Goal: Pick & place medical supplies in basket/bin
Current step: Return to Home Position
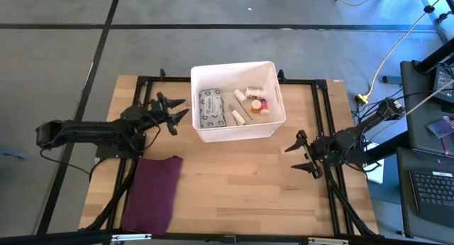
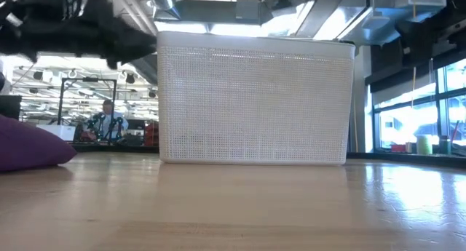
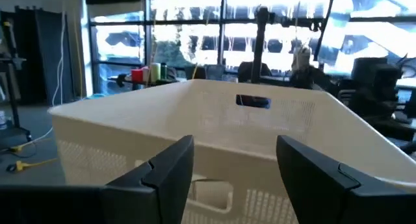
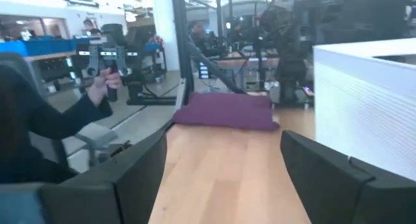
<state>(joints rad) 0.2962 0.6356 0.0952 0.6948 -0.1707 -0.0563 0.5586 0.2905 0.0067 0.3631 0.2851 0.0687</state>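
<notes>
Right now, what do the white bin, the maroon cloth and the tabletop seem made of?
Large white rectangular bin: likely moulded plastic, matte, walls finely perforated. Flat maroon cloth: soft fabric, matte, folds slumping. Light tabletop: probably wood, plank grain, slight sheen.

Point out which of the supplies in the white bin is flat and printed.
The grey-green packet, lying flat in the bin on the left arm's side. The rest beside it are small rounded pieces: white tubes and a bottle with orange.
</notes>
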